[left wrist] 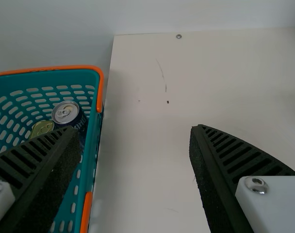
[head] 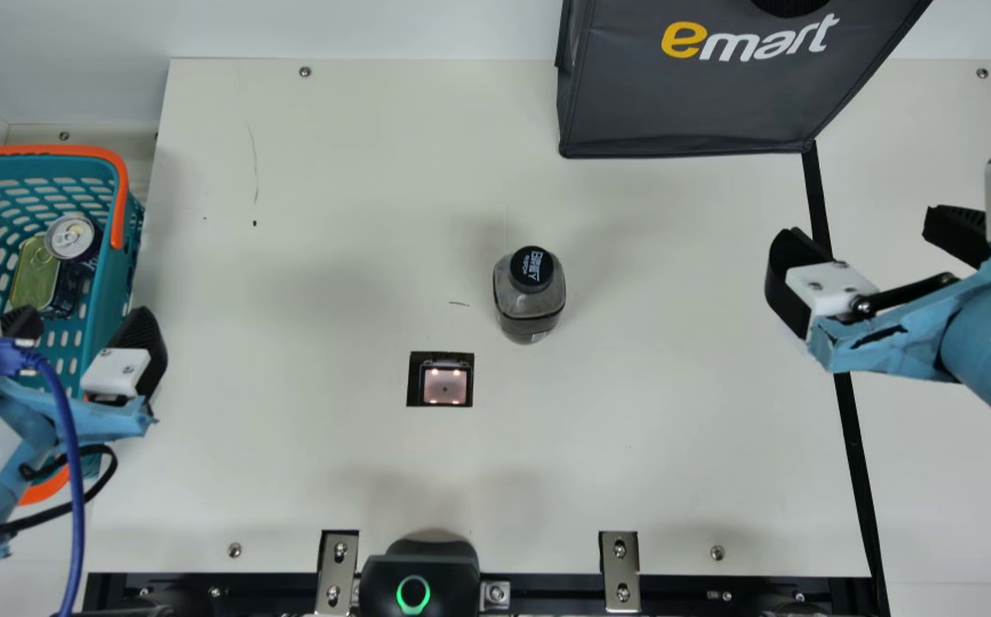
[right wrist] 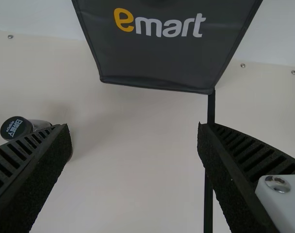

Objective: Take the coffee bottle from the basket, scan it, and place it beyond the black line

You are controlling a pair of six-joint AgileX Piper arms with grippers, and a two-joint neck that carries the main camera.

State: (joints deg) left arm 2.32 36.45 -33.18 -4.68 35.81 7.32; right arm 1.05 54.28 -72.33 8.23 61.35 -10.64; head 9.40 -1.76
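In the main view, there is one coffee bottle (head: 522, 300) standing up on the table (head: 332, 214). It sits near the middle, left of the one black line (head: 849, 446). One little square scanner (head: 445, 384) is nearer and a bit left of it. The bottle is see-through and dark inside, with a round black cap (head: 532, 267) and pale marks on top. One blue-green basket (head: 119, 278) with an orange rim is at the left. Two things in it can be seen: one round can (head: 71, 236) and one greenish tin (head: 32, 274). One dark bag (head: 675, 94) stands at the far side. The left gripper (head: 81, 319) is wide, over the basket's right side. The right gripper (head: 868, 236) is wide too, around the line.

The left wrist view shows the basket, with the can's ring pull up close. The left gripper's two fingers are far apart.

The right wrist view shows the bag and the bottle instead. One finger hides part of the bottle. The right gripper's two fingers are far apart.
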